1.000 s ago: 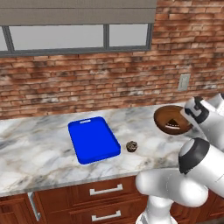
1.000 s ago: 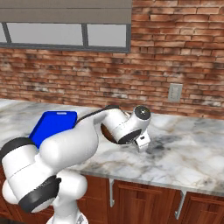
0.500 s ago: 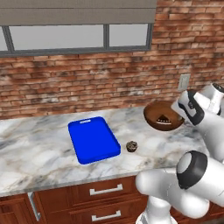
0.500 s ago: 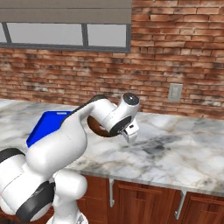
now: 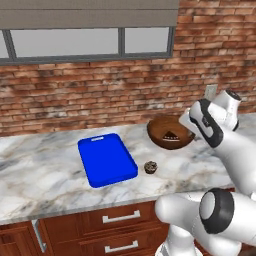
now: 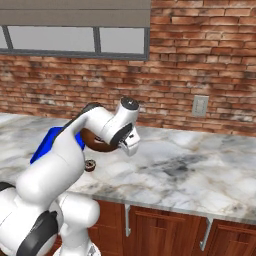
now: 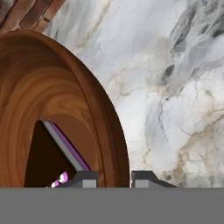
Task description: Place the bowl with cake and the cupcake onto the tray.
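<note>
Left base view: bowl with cake [image 5: 170, 133] held above the marble bench [image 5: 45, 172], right of the tray [image 5: 106, 159].
Hand [image 7: 113, 177] clenched on the bowl's rim, one fingertip inside the wall, one outside; cake wedge against the inner wall. Cupcake [image 5: 150, 167] on the bench just beside the tray's right edge, below the bowl. Tray flat, blue, bare.

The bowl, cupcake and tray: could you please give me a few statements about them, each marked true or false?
1. The gripper is shut on the rim of the bowl. True.
2. The cupcake sits on the tray. False: it stands on the counter, beside the tray.
3. A cake wedge lies in the bowl. True.
4. The bowl rests on the tray. False: it is to the right of the tray, in the gripper.
</note>
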Controlling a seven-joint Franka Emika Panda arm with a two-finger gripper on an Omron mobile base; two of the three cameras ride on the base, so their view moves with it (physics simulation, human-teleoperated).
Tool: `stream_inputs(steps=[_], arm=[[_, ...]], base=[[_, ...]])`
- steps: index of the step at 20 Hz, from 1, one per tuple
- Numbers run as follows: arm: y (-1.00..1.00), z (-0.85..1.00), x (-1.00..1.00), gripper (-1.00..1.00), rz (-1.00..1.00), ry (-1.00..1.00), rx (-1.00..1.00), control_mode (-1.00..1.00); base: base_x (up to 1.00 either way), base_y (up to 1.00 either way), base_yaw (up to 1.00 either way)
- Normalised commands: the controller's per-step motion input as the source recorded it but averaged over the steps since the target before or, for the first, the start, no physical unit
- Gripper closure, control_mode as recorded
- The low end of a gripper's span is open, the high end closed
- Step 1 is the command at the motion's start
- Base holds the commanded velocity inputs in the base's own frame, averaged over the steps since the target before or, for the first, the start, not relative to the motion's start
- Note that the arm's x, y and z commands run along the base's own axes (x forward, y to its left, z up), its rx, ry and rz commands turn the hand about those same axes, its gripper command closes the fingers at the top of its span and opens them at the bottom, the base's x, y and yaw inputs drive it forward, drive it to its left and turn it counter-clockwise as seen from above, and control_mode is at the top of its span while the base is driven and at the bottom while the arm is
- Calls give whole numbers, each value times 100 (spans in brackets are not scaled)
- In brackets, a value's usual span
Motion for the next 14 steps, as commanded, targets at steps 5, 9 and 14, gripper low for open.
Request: stream_inputs(steps=[5,9,14], arm=[[69,0,0,100,9,-2,6,-100],[70,0,4,100,8,-1,6,-100],[72,0,7,100,7,0,4,-100]], base=[[0,0,0],[0,0,0],[0,0,0]])
